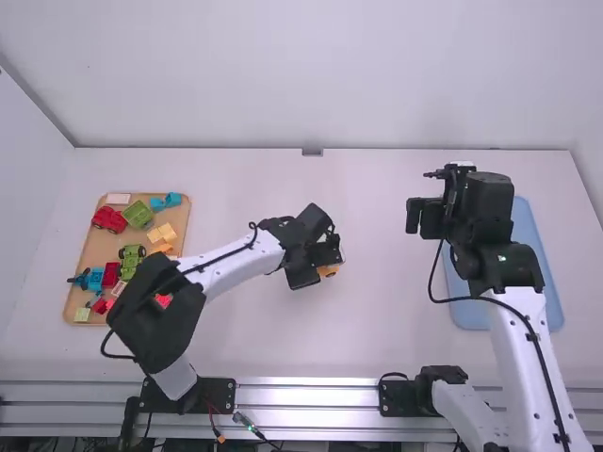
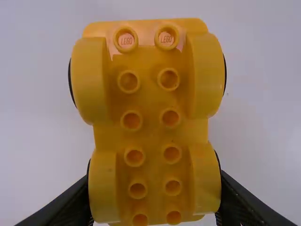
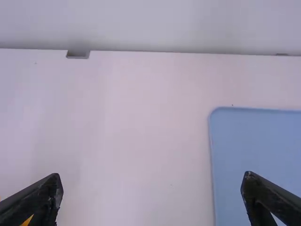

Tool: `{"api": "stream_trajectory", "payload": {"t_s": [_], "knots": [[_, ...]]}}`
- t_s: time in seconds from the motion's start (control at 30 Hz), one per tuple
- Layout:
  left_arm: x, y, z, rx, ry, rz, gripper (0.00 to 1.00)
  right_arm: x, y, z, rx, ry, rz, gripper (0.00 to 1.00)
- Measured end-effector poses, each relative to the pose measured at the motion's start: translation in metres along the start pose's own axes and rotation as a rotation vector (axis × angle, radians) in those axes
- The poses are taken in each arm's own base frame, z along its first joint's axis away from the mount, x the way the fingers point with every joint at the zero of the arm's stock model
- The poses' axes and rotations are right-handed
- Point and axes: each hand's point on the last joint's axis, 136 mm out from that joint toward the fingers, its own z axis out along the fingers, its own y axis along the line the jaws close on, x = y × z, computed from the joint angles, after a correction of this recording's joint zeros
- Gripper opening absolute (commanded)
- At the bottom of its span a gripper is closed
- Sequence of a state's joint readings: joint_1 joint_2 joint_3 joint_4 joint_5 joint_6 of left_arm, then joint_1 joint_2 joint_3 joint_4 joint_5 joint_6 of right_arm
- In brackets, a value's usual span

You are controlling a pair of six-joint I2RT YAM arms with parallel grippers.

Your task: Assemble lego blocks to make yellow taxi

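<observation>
My left end effector (image 2: 154, 190) is closed on the sides of the yellow base (image 2: 150, 102), mid tabletop (image 1: 396, 330); I should keep it level and seat it flat before release. My right end effector (image 3: 152, 188) is wide open, empty.

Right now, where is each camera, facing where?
High view: above, behind, facing forward, down onto the table; left arm, right arm show.
Left wrist view: on that wrist, facing yellow car base, left pincer gripping.
Right wrist view: on that wrist, facing table, blue tray; right pincer open.
High, right wrist views share the tray.
</observation>
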State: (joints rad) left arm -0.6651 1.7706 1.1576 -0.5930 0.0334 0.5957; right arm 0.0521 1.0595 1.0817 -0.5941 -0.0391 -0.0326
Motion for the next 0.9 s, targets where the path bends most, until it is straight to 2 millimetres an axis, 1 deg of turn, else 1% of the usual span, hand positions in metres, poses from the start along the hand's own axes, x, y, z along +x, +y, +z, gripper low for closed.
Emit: {"api": "stream_trajectory", "payload": {"t_s": [0.03,0.07,0.1,0.13,0.17,0.2,0.23,0.27,0.33,0.37,0.4,0.47,0.5,0.53,0.57,0.77,0.9], "knots": [[0.002,-0.001,0.005,0.009,0.014,0.014,0.11,0.0,0.001,0.0,-0.004,0.0,-0.002,0.99],[0.007,-0.003,0.016,0.024,0.038,0.045,0.08,0.001,0.004,-0.002,-0.011,0.003,-0.007,0.99],[0.009,-0.004,0.02,0.03,0.05,0.06,0.08,0.002,0.005,-0.002,-0.015,0.005,-0.011,0.99],[0.011,-0.005,0.025,0.036,0.063,0.079,0.08,0.002,0.006,-0.002,-0.019,0.005,-0.016,0.99],[0.014,-0.005,0.031,0.043,0.076,0.102,0.1,0.002,0.008,-0.003,-0.023,0.003,-0.027,0.99],[0.015,-0.004,0.034,0.043,0.082,0.122,0.18,0.002,0.009,-0.003,-0.026,0.003,-0.034,0.99],[0.015,-0.004,0.034,0.042,0.082,0.13,0.22,0.002,0.01,-0.003,-0.028,0.003,-0.04,0.99],[0.015,-0.002,0.035,0.041,0.08,0.144,0.27,0.002,0.01,-0.003,-0.029,0.003,-0.044,0.99],[0.014,-0.001,0.035,0.036,0.075,0.181,0.43,0.002,0.01,-0.003,-0.029,0.004,-0.05,0.99],[0.014,-0.001,0.035,0.037,0.075,0.206,0.53,0.002,0.01,-0.003,-0.03,0.004,-0.054,0.99],[0.015,-0.001,0.035,0.038,0.076,0.213,0.54,0.002,0.01,-0.003,-0.03,0.004,-0.055,0.99],[0.014,0.0,0.035,0.037,0.073,0.238,0.63,0.002,0.01,-0.003,-0.03,0.004,-0.057,0.99],[0.012,0.001,0.035,0.032,0.066,0.261,0.72,0.002,0.01,-0.003,-0.03,0.003,-0.061,0.99],[0.011,0.002,0.035,0.028,0.062,0.264,0.77,0.002,0.01,-0.003,-0.03,0.004,-0.061,0.99],[0.009,0.003,0.036,0.02,0.053,0.273,1.0,0.002,0.01,-0.003,-0.03,0.005,-0.062,0.99],[0.005,0.008,0.036,-0.003,0.04,0.278,0.99,0.003,0.01,-0.003,-0.03,0.006,-0.063,0.99],[0.015,0.009,0.034,-0.01,0.094,0.221,0.99,0.002,0.01,-0.003,-0.03,0.006,-0.061,0.99]]}}
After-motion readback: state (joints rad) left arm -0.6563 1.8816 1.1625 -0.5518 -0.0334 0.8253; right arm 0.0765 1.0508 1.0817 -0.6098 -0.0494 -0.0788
